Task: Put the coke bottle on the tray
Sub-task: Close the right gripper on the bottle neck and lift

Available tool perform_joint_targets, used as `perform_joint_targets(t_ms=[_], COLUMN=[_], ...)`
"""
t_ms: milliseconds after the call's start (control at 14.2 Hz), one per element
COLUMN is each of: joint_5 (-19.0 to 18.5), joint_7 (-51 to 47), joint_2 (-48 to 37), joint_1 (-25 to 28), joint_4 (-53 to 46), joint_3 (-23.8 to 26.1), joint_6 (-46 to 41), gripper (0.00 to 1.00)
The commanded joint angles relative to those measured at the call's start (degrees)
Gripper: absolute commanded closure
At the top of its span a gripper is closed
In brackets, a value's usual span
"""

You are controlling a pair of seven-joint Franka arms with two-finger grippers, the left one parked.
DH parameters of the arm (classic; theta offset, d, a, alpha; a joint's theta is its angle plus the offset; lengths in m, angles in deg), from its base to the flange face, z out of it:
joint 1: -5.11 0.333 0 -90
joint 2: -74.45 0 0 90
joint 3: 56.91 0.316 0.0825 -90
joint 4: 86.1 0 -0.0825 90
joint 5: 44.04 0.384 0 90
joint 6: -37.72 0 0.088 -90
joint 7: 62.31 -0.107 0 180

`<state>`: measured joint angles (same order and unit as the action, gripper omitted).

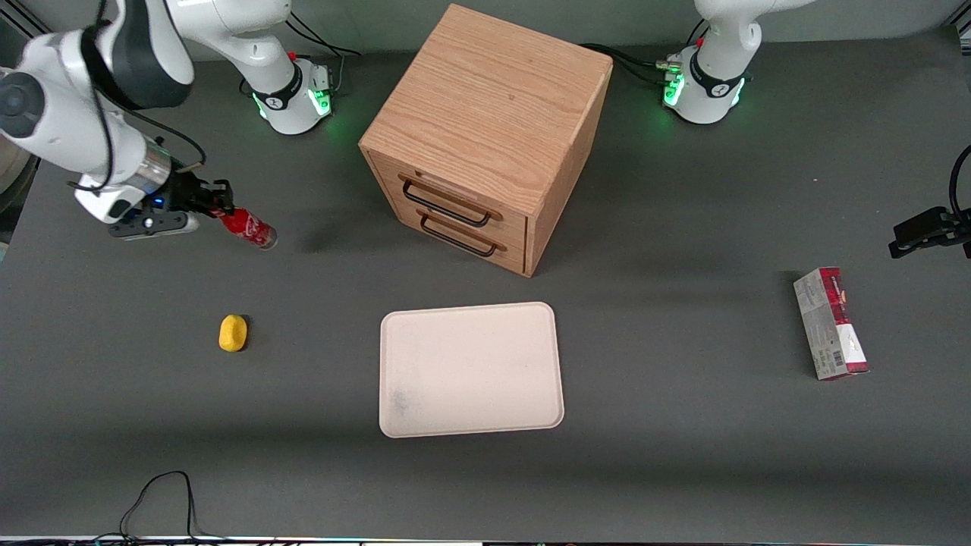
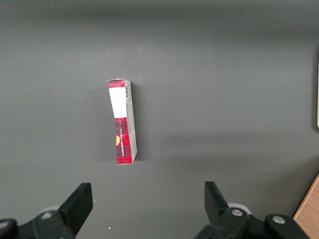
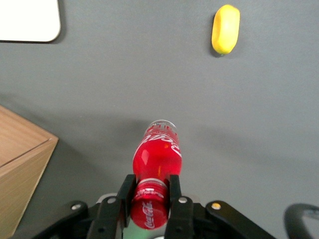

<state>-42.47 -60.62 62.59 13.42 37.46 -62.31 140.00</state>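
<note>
We have the coke bottle [image 3: 156, 158] clamped at its capped neck between the two fingers [image 3: 174, 191] of the gripper [image 1: 213, 203], and it juts out slantwise from them with its base pointing away from the wrist; in the front view the bottle [image 1: 249, 227] sits near the working arm's end of the counter [image 1: 683, 455], and its base rides well above the surface. Nearer the front camera than the bottle lies a small yellow object [image 1: 233, 333], well apart from it. The tray [image 1: 470, 369] lies flat near the middle of the counter, nothing on it, in front of the wooden drawer cabinet [image 1: 485, 136] and well apart from the bottle. A red-and-grey carton [image 1: 831, 324] rests toward the parked arm's end and plays no part here. We judge the grasp to be made and the carry to the tray to be the step in hand. The next move calls for sweeping the lifted bottle toward the middle of the counter past the yellow object and the cabinet's corner, then lowering it inside the tray's rim before letting go, mindful that a slanted bottle may roll once released
</note>
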Motion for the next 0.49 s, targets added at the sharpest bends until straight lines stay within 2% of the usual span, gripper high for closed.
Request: perform_joint_targets(t_ms=[0, 424], joint_5=[0.19, 0.28], joint_7=[-0.11, -4.51], joint_2=[9.12, 19.05], joint_1=[-0.14, -0.23], joint_4=[-17.7, -39.69], joint_3=[-0.14, -0.05], joint_6=[-11.63, -23.95], gripper=[1.0, 1.0])
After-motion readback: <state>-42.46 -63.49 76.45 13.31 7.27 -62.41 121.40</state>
